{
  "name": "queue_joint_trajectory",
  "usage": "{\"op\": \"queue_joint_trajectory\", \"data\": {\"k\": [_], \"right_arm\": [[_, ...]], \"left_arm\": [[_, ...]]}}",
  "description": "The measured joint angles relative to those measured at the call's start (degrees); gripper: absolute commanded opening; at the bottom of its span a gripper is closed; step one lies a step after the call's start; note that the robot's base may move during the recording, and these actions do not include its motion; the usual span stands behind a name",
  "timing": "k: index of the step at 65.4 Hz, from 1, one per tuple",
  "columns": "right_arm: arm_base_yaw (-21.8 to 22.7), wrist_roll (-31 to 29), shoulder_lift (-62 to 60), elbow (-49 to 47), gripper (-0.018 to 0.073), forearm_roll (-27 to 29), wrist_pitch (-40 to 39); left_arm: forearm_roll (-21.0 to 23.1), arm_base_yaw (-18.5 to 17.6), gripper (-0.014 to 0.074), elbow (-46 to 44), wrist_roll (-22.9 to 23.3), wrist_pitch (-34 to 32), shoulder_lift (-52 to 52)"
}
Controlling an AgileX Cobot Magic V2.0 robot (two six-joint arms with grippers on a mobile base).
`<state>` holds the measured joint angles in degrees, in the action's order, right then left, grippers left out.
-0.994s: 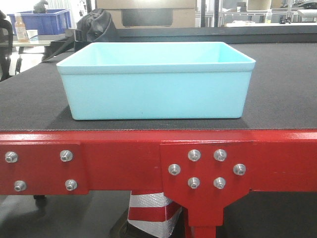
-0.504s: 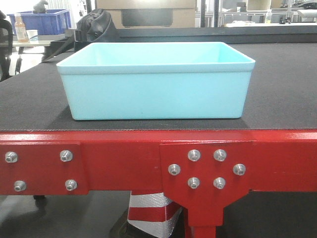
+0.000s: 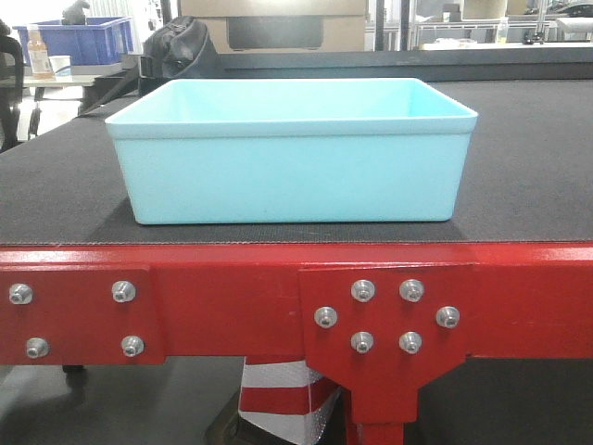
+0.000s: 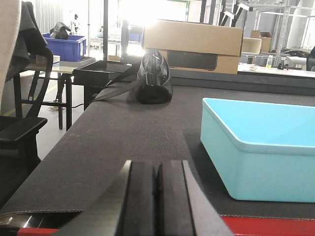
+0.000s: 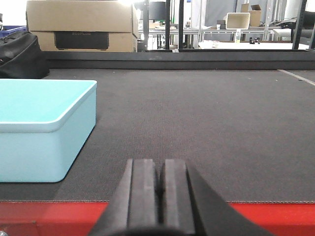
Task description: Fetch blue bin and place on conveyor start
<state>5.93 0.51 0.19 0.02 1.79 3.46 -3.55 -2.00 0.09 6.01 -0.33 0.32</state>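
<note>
The pale cyan blue bin (image 3: 292, 153) stands upright on the black belt of the conveyor start (image 3: 519, 185), close to the red frame's front edge. No gripper touches it. In the left wrist view the bin (image 4: 261, 147) lies to the right of my left gripper (image 4: 157, 169), which is shut with nothing between its pads. In the right wrist view the bin (image 5: 42, 130) lies to the left of my right gripper (image 5: 161, 167), also shut and holding nothing. Both grippers hover at the belt's near edge. Neither gripper shows in the front view.
A black bag (image 4: 153, 78) rests on the belt behind the bin. Cardboard boxes (image 5: 81, 24) stand beyond the belt's far end. A dark blue ribbed bin (image 3: 79, 39) sits on a side table at the left, near a black chair (image 4: 22, 98). The red frame (image 3: 296, 306) carries silver bolts.
</note>
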Motion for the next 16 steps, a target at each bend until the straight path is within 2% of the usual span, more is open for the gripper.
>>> {"op": "queue_joint_trajectory", "data": {"k": [16], "right_arm": [[0.0,0.0,0.0,0.0,-0.0167,0.0,0.0]], "left_arm": [[0.0,0.0,-0.0111,0.0,0.0,0.0,0.0]]}}
